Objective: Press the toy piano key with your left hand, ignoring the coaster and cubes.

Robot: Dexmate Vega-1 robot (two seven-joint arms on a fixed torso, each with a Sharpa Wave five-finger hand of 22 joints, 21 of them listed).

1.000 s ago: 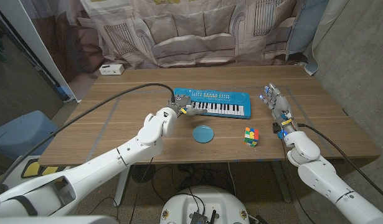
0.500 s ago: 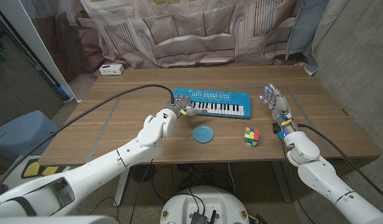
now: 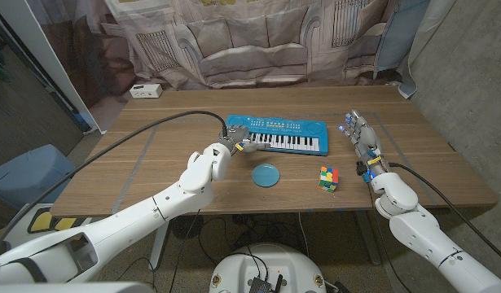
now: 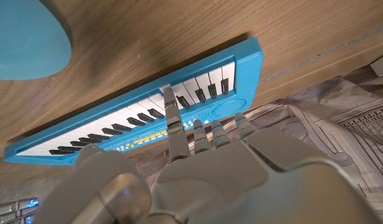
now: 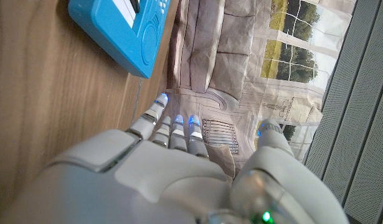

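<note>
The blue toy piano (image 3: 287, 134) lies across the table's middle, towards the back. My left hand (image 3: 238, 140) is at its left end. In the left wrist view one finger (image 4: 169, 109) reaches out and its tip touches a white key of the piano (image 4: 116, 124), while the other fingers of the left hand (image 4: 197, 174) are curled in. My right hand (image 3: 364, 142) is held above the table to the right of the piano with its fingers stretched out, holding nothing. The right wrist view has my right hand (image 5: 147, 174) a short way from the piano's end (image 5: 126, 31).
A round blue coaster (image 3: 266, 174) lies just in front of the piano, near my left hand. A coloured puzzle cube (image 3: 328, 178) sits to its right, close to my right hand. A small white box (image 3: 144, 91) sits at the table's back left.
</note>
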